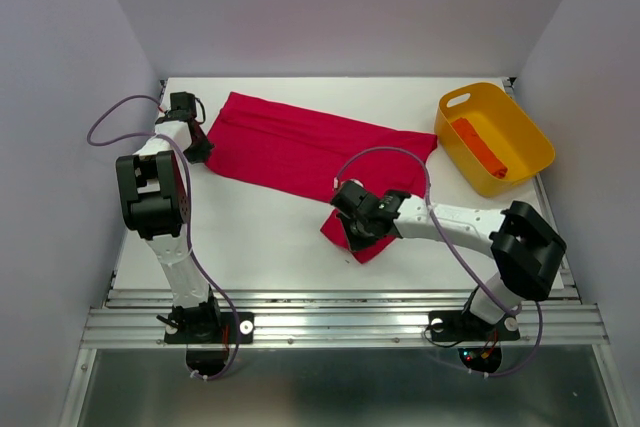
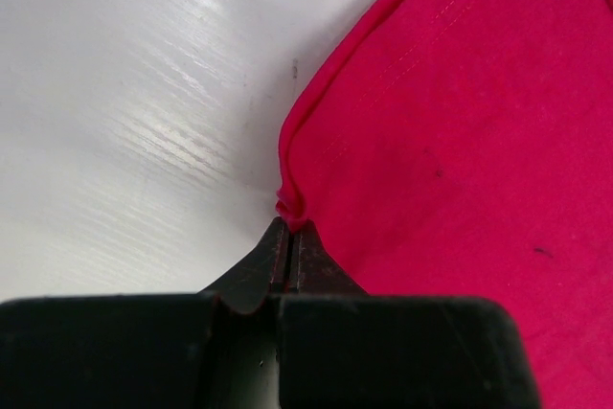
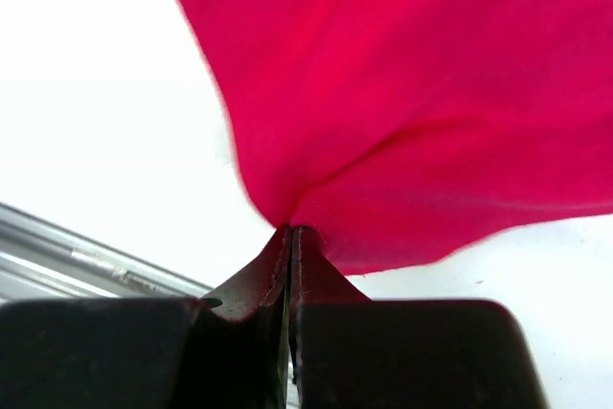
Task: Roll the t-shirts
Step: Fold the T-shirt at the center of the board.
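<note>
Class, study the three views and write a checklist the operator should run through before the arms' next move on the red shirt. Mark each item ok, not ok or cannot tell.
1. Left gripper shut on the edge of the crimson t-shirt: ok.
2. Right gripper shut on its near corner: ok.
3. Cloth smooth at both grips: not ok, it puckers there.
4. Orange-red roll inside the yellow tub, away from the work: ok.
5. Right arm's cable clear of the shirt: cannot tell; it loops over the shirt in the top view.
</note>
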You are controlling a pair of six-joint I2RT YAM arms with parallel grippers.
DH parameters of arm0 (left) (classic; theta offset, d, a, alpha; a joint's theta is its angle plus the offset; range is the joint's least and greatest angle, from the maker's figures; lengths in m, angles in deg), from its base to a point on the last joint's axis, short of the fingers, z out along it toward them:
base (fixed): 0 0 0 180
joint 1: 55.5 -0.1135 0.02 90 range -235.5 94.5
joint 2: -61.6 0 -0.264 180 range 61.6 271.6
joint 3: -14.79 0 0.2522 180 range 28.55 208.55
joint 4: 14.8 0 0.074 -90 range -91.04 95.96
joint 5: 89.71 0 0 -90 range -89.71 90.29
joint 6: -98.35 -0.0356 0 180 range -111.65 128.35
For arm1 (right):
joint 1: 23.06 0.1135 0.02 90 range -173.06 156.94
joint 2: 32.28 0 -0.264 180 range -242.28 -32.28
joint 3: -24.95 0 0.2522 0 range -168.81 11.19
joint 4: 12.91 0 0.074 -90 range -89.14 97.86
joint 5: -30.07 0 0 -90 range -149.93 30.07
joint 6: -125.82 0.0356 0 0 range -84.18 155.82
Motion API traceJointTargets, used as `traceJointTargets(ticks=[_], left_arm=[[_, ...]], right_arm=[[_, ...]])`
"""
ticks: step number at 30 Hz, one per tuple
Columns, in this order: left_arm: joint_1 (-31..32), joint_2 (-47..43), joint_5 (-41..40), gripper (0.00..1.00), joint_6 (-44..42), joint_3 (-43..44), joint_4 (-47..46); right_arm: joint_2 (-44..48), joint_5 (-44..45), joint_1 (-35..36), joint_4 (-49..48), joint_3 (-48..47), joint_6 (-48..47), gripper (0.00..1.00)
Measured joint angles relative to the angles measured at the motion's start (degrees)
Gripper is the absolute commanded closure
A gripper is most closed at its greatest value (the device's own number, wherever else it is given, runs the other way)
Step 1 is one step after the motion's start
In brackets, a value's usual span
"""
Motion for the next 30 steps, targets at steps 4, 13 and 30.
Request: traceJointTargets(ticks=[4,13,30], left_arm=[[0.0,0.0,0.3,1.00,0.0,0.0,0.0],[0.0,0.0,0.6,1.00,-0.2,0.0,0.0],[0.1,0.0,0.7,1.00,-0.4,0.0,0.2]], right_arm=[[0.0,-0.3,2.4,2.0,-1.4,0.4,0.80],[1.2,1.7,3.1,5.6,-2.9,1.5,0.61],[-0.5,2.9,3.2,3.9,1.6,0.5,0.57]])
